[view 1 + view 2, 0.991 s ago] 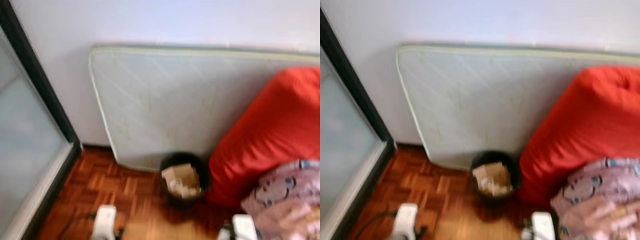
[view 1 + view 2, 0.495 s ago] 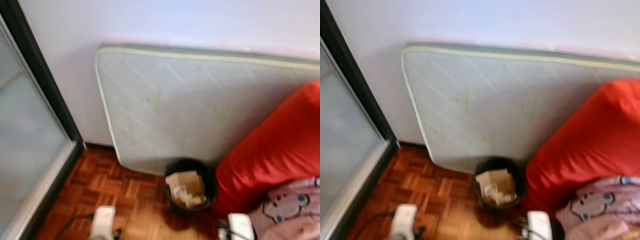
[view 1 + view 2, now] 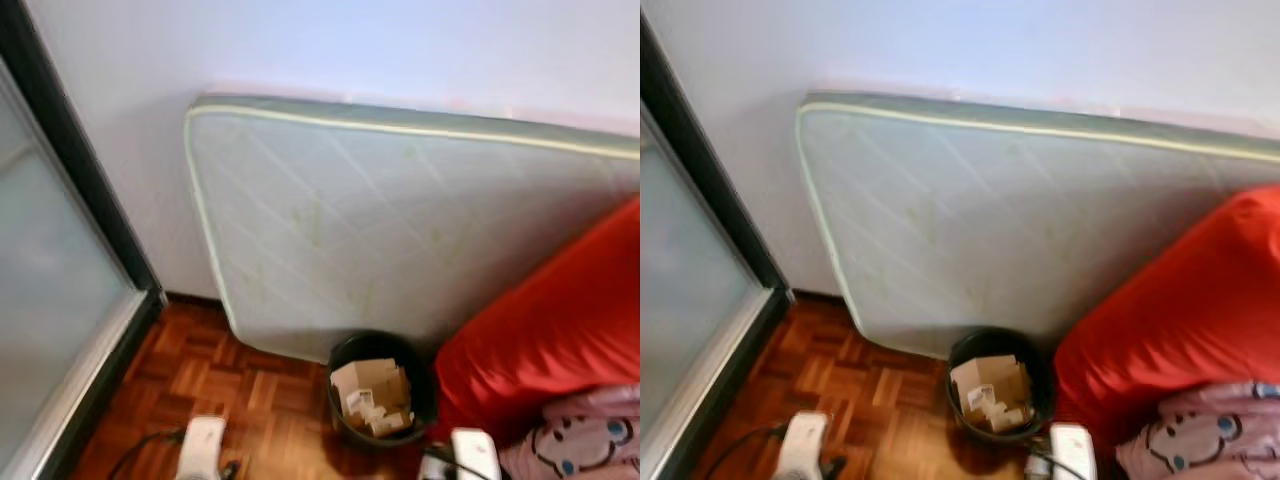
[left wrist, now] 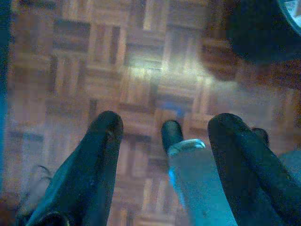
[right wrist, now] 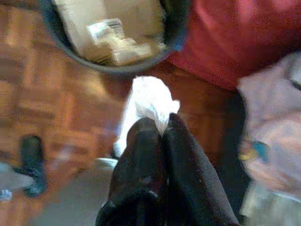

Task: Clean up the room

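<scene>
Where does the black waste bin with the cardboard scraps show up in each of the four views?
Left eye view: black waste bin at lower centre, below the mattress.
Right eye view: bin at lower centre, left of the red cushion.
Left wrist view: a dark round shape in one corner, too blurred to confirm.
Right wrist view: bin beyond the right gripper, which pinches white paper.
Shared landmark: the red cushion beside the bin.

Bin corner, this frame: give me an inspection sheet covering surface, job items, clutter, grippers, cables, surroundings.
Surface: wooden parquet floor.
Job's things: black trash bin holding cardboard scraps; white crumpled wad pinched above the floor near the bin's rim.
Clutter: pink patterned fabric against the red cushion.
Grippers: right gripper shut on the wad; left gripper open over the floor.
Cables: dark cable on the left gripper at lower left.
Surroundings: mattress leaning on the wall; sliding glass door at left.
</scene>
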`<state>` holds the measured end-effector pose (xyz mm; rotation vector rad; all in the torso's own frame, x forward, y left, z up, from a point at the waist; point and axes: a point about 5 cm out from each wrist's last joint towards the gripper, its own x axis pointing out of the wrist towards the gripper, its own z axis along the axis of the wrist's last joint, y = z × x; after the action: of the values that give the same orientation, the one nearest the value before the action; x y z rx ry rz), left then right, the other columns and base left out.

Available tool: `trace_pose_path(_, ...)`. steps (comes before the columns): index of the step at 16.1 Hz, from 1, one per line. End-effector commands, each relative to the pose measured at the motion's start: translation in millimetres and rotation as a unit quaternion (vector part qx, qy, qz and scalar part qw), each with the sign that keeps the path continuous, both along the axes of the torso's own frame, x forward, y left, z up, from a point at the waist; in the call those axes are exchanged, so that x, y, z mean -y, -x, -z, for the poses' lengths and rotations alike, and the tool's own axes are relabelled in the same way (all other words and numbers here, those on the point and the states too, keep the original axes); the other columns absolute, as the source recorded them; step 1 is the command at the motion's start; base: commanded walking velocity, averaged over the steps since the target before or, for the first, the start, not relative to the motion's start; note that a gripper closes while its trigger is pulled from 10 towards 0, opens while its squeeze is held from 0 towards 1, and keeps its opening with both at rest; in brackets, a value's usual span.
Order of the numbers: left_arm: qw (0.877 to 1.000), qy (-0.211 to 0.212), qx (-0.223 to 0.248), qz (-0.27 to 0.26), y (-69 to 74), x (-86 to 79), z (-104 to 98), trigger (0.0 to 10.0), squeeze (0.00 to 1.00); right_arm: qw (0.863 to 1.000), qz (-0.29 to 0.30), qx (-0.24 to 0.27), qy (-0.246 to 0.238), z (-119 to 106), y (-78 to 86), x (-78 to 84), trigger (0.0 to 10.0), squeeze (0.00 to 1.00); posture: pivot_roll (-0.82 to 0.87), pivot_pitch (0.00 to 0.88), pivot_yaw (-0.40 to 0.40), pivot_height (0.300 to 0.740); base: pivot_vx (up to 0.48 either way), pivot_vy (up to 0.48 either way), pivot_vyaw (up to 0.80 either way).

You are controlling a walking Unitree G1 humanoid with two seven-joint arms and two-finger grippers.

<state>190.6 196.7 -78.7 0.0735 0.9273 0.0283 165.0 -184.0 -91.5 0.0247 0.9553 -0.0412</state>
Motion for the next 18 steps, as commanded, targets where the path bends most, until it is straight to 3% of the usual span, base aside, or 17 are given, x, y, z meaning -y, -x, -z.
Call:
trace_pose_path(1, 1.000, 0.003, 0.000, 0.017, -1.9, 7.3, 0.1, 10.0, 0.00, 1.000, 0.006, -0.007, 0.013, 1.1, 6.2, 11.2, 10.0, 0.00, -0.07, 0.053, -0.032, 0.740, 0.255, 0.000, 0.00)
trace_pose_path(8, 1.000, 0.003, 0.000, 0.016, -1.4, 7.9, 0.4, 10.0, 0.00, 1.000, 0.010, -0.003, 0.012, 0.8, 6.0, 11.5, 10.0, 0.00, -0.07, 0.052, -0.032, 0.740, 0.254, 0.000, 0.00)
trace_pose_path(13, 1.000, -0.001, 0.009, 0.011, -3.6, 6.8, -1.1, 10.0, 0.00, 0.998, 0.029, 0.043, -0.019, -3.7, 0.4, 9.6, 10.0, 0.00, -0.07, 0.056, -0.030, 0.740, 0.100, 0.000, 0.00)
trace_pose_path(18, 1.000, 0.001, 0.028, 0.004, -9.6, 6.6, -4.8, 10.0, 0.00, 0.992, 0.009, 0.109, -0.060, -12.4, -9.3, 5.1, 10.0, 0.00, -0.07, 0.060, -0.031, 0.740, 0.000, 0.000, 0.00)
